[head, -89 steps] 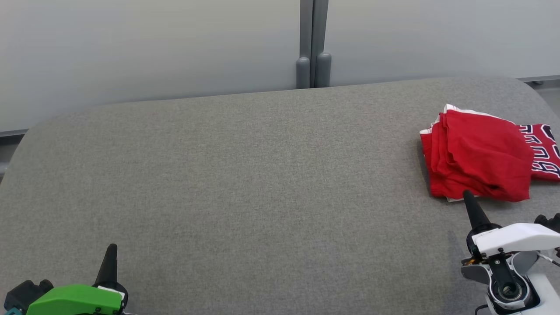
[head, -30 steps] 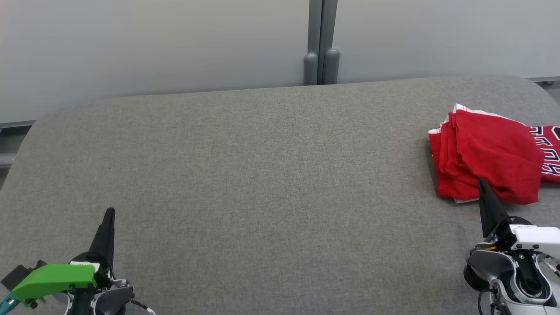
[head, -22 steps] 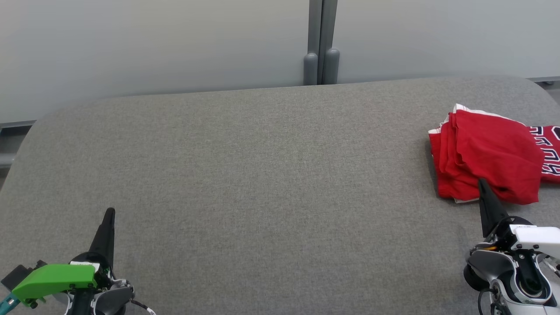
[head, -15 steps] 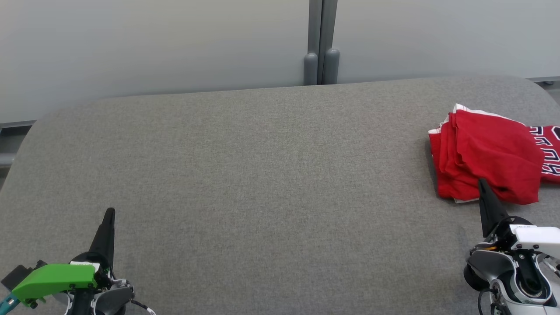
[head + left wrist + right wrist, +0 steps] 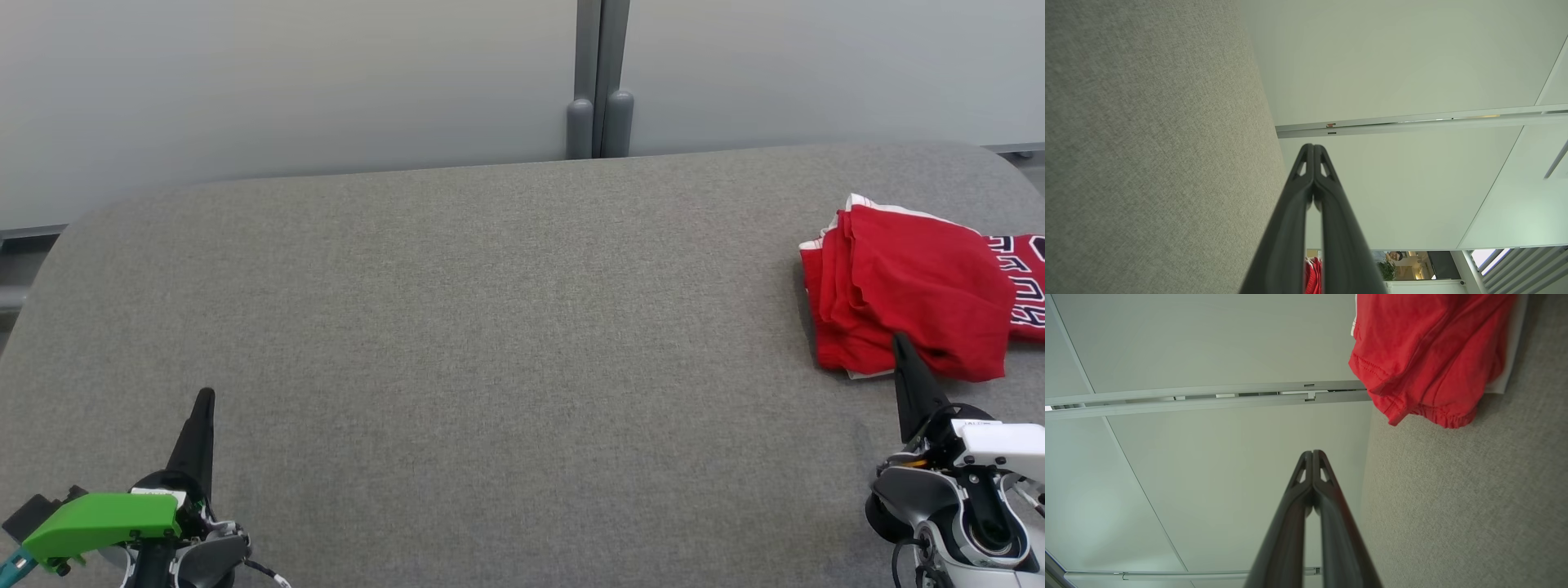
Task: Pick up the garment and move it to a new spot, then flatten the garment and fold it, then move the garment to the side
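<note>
Garment (image 5: 906, 286), a red folded bundle with white trim, lies at the right edge of my head view on the grey table (image 5: 490, 327). My right gripper (image 5: 898, 343) sits at lower right, fingers pressed together on nothing, tip at the bundle's near edge but clear of the cloth in its wrist view. My left gripper (image 5: 207, 398), lower left, is pinched closed and empty, well apart from it.

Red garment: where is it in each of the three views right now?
Head view: red garment at the right edge, mid-height.
Left wrist view: a thin red sliver at bottom centre.
Right wrist view: top right corner.
Shared landmark: the grey table it lies on.
</note>
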You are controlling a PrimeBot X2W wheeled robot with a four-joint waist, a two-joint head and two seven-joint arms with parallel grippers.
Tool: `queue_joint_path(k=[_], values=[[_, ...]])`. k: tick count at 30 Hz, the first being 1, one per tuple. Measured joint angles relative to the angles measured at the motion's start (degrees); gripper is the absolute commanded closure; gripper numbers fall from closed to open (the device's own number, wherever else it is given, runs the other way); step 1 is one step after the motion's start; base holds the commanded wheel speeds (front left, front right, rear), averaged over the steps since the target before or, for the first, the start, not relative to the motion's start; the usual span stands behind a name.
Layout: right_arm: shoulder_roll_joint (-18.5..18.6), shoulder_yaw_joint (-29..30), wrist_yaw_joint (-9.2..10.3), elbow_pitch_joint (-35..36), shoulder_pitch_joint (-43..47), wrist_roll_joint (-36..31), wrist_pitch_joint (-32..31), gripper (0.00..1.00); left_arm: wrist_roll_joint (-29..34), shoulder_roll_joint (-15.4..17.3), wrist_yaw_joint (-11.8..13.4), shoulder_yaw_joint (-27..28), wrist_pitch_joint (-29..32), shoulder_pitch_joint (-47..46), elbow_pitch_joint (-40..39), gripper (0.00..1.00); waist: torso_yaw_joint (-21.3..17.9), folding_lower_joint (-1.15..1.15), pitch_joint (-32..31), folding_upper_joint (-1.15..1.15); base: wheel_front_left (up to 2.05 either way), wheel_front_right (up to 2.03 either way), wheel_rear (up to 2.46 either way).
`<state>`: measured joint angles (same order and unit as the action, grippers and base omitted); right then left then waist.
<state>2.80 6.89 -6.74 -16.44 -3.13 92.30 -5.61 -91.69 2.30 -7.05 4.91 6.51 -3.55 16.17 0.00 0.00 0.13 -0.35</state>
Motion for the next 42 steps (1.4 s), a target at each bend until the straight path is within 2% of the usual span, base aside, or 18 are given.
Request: queue_joint_path(k=[42], values=[[-0.02, 0.07, -0.26, -0.01, -0.02, 0.0, 0.0, 1.0, 0.0, -0.02, 0.0, 0.0, 0.0, -0.01, -0.08, 1.0, 0.0, 0.0, 0.02, 0.0, 0.0, 0.0, 0.0]])
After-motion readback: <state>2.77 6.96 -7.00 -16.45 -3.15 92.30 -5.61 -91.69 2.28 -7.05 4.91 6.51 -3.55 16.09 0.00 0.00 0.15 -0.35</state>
